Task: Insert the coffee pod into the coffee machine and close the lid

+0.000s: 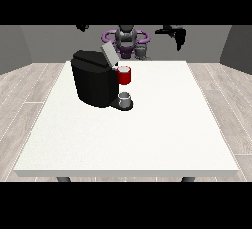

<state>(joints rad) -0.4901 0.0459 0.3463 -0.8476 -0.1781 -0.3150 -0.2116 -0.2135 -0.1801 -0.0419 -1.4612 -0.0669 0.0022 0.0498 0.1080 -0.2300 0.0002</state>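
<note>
Surface: a large white desk [147, 139] with a plain matte top, its near edge towards the camera and two dark leg stubs showing beneath that edge. Floor of pale grey planks on both sides of the desk; grey walls behind, darker at the corners.

Robot [126, 39]: seated behind the far edge, grey torso with purple rings at the shoulders. Both arms are raised well above the desk.

Hand at the view's right [176, 32]: held high beside the robot's shoulder, fingers hanging downward and holding nothing; they look relaxed rather than clenched. Hand at the view's left [81, 27]: a small dark shape near the top of the scene; whether its fingers are apart or together cannot be told.

Coffee machine [93, 78]: black body standing on the far left part of the desk, below and between the two hands, nearer the one at the view's left. Its lid [109, 53] is tilted up, open. A red pod holder [124, 74] projects from the machine's front, facing the hand at the view's right.

Coffee pod [125, 98]: white-topped, in the red holder directly above the small grey cup on the machine's drip base, well below both hands, touched by neither.
</note>
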